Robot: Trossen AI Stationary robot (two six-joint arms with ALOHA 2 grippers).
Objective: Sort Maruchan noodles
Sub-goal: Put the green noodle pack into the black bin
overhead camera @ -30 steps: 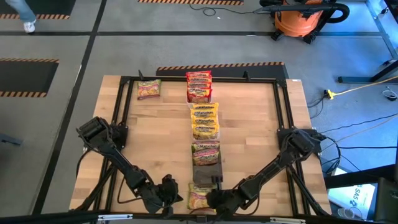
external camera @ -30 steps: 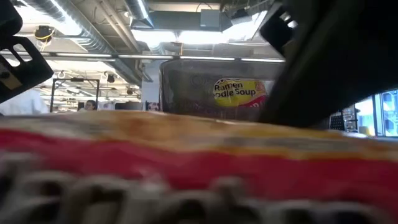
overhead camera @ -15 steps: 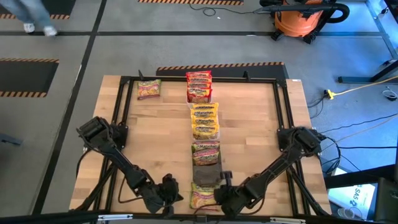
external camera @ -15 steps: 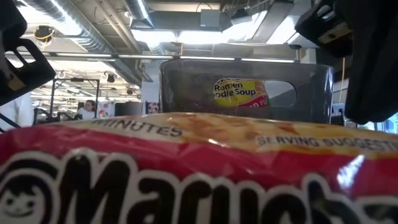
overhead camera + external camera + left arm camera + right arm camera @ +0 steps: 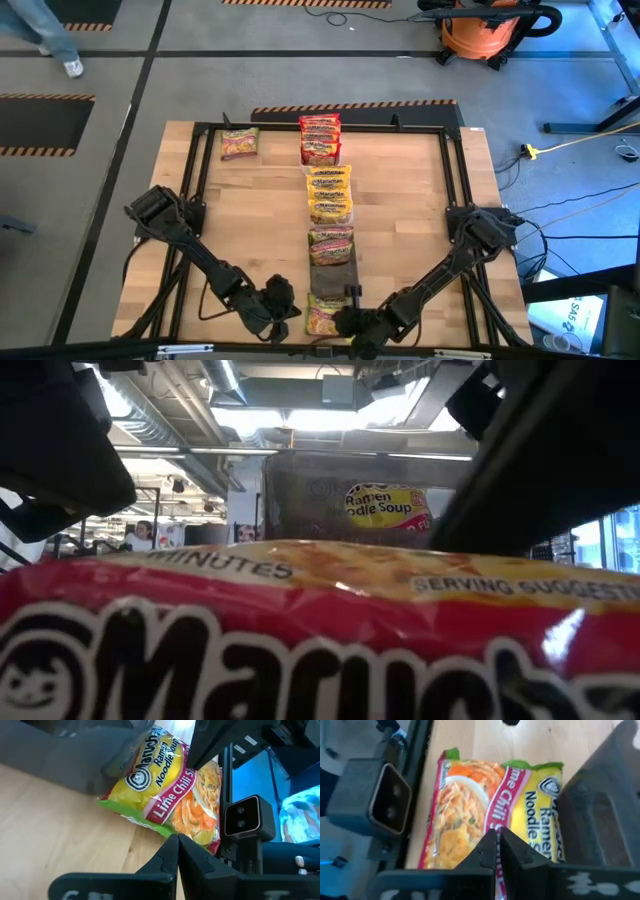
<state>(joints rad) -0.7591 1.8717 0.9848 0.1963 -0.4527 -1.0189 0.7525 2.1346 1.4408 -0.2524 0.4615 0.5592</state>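
Both arms stretched low; left gripper (image 5: 283,306) and right gripper (image 5: 345,322), both closed, empty, flanked the Lime Chili packet (image 5: 322,316).

Glossy crinkly plastic pkt (image 5: 170,795) on matt wood table (image 5: 400,200); tray (image 5: 332,278) prob. plastic.

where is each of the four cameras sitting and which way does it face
High view: overhead, looking straight down on the table; both arms show, the left gripper and right gripper flanking the lime chili packet.
Low view: at table-top height, looking level across; the packet fills it, dark arm parts above.
Left wrist view: looks past its shut fingers at the packet.
Right wrist view: looks past its shut fingers at it.
All four share that packet.
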